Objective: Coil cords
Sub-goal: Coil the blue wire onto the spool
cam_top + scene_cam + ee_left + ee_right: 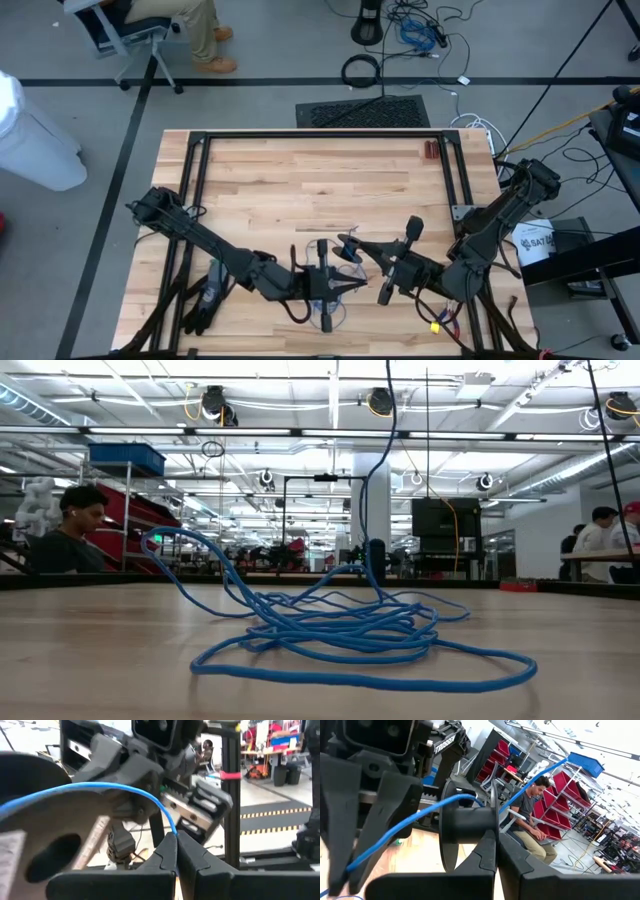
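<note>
Overhead, the left jaws pinch the blue cord (340, 630) and the right jaws hold a black spool above a wooden table (300, 180).

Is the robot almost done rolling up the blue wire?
Not nearly. Most of the blue wire lies in a loose, tangled heap on the table, so little looks coiled. In hand: the left gripper is shut on a strand, and the right gripper is shut on a black spool the wire passes by. Left: winding the heap.
</note>
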### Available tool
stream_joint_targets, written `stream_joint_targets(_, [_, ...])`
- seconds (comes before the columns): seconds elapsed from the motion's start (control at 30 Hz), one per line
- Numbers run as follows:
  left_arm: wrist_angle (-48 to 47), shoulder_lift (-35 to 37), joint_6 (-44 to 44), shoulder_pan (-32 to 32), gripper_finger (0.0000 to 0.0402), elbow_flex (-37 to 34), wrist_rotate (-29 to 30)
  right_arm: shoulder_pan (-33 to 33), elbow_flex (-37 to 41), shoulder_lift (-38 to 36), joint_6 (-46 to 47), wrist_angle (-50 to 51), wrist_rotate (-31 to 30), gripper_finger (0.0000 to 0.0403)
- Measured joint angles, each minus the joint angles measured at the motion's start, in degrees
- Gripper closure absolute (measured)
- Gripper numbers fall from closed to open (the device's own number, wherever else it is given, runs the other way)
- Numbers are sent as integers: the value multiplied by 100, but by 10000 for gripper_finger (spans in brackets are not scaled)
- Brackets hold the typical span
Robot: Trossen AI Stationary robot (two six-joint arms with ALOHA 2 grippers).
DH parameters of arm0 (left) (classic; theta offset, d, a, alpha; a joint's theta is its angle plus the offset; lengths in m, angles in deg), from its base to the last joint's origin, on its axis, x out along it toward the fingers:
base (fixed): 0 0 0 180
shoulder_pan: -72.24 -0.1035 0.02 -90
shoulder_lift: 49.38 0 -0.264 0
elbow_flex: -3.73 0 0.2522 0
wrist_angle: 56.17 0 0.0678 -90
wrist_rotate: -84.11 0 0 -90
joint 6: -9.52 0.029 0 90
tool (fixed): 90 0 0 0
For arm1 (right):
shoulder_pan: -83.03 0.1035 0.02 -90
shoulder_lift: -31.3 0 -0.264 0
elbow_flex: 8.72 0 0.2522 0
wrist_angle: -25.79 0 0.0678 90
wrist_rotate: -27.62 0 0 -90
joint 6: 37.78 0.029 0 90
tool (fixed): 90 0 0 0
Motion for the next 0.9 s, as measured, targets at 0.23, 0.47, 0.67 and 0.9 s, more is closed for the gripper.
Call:
stream_joint_targets(0.23, [-3,0,-4,3,347,0,-163,4,0,0,-3,1,-2,403])
stream_joint_targets(0.47, [-2,0,-11,54,328,0,-217,4,0,0,-117,0,-40,403])
stream_joint_targets(0.67, [-42,0,-176,138,327,0,-217,52,0,0,-237,-102,-40,403])
stream_joint_targets(0.9, [-55,1,-299,219,327,0,-214,183,0,-35,-355,-174,-87,403])
